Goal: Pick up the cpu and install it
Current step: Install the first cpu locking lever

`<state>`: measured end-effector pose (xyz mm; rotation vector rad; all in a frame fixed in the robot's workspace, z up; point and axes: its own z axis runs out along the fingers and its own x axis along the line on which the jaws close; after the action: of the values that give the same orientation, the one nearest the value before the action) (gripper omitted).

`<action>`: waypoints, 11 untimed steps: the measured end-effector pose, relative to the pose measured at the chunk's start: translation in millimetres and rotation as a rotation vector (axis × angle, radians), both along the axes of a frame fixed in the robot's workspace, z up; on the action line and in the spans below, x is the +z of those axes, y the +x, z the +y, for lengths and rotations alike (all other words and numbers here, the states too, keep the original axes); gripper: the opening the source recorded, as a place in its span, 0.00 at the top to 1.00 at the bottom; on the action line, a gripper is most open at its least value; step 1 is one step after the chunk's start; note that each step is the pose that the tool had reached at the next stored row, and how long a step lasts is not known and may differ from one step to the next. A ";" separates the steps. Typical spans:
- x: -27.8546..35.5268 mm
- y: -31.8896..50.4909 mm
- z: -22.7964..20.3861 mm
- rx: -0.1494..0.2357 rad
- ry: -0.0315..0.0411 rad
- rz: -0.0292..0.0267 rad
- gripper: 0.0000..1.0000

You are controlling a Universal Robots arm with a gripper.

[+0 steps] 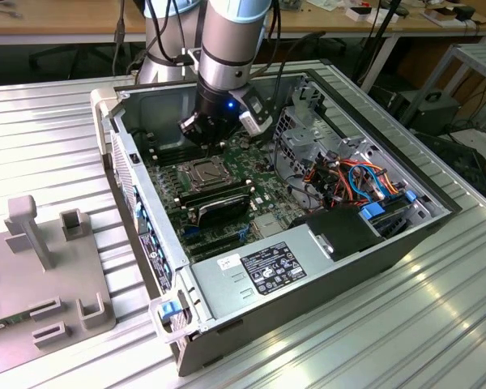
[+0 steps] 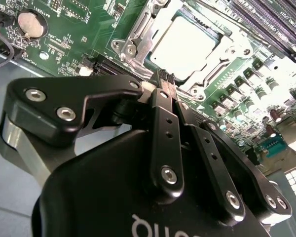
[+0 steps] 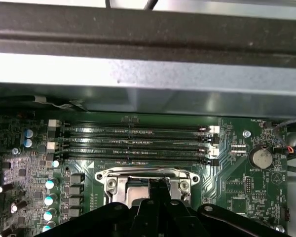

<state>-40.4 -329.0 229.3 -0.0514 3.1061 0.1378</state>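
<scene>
The cpu (image 2: 187, 43) lies flat as a pale grey metallic square inside the metal-framed socket (image 2: 133, 34) of the green board; in the exterior view the cpu (image 1: 203, 172) sits mid-board. My gripper (image 2: 165, 81) hangs just above the socket's edge, beside the chip. Its two black fingers (image 2: 160, 113) are pressed together, shut, with nothing visible between them. In the first wrist view the gripper (image 3: 158, 183) stands over the socket frame (image 3: 111, 175) and hides most of what lies inside it. In the exterior view the gripper (image 1: 205, 146) reaches down into the open computer case.
Long black memory slots (image 3: 133, 143) run beside the socket toward the case wall (image 3: 138, 84). A black heatsink block (image 1: 219, 207), a power supply (image 1: 275, 267) and coloured cables (image 1: 364, 178) crowd the case. A grey fixture (image 1: 40, 267) stands at the exterior view's left.
</scene>
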 end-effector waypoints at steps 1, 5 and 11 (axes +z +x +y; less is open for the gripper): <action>0.0 0.0 0.1 0.000 -0.0009 -0.0001 0.89; 0.0 0.0 0.1 0.000 -0.0025 0.0000 0.89; 3.3 0.0 0.1 0.000 -0.0034 0.0000 0.89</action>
<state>-40.3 -328.9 232.6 -0.0514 3.1064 0.1325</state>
